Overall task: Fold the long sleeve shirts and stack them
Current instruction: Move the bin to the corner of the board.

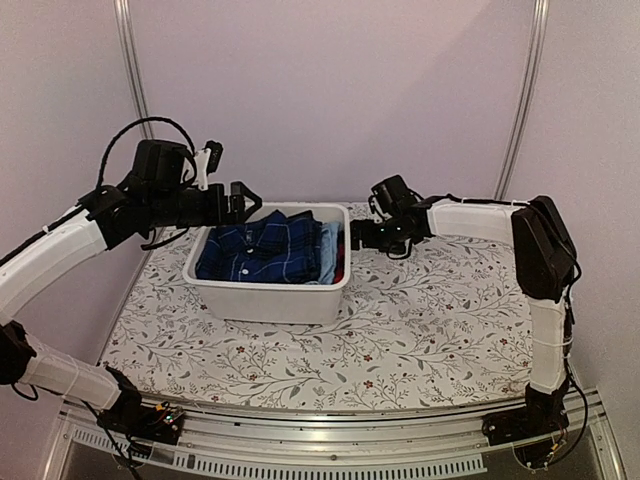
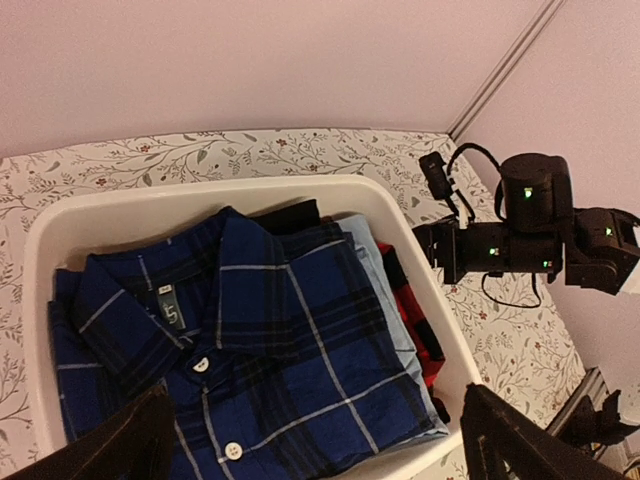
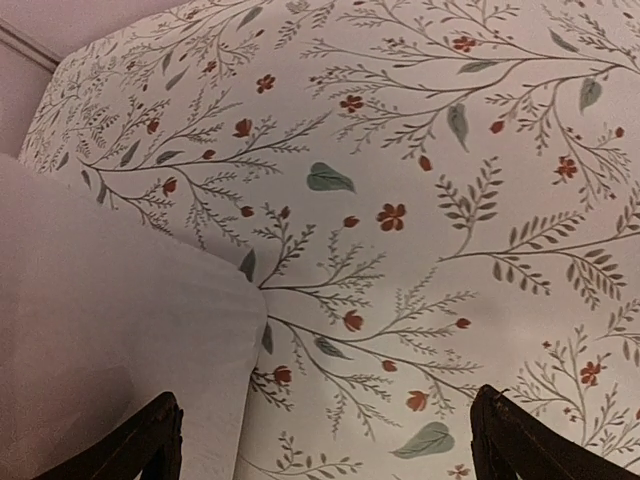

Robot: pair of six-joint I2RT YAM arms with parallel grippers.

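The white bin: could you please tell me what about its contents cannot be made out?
- Left wrist view: the navy plaid shirt covers the pile; only edges of light-blue fabric and red-and-black fabric show.
- Same view: its lower part is cut off by the bottom edge.
- Right wrist view: the white bin shows only its outer wall, hiding everything inside.

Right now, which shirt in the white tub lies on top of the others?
The navy blue plaid shirt with white buttons. It covers the pile, while the light-blue shirt and the red-and-black shirt only peek out beside it.
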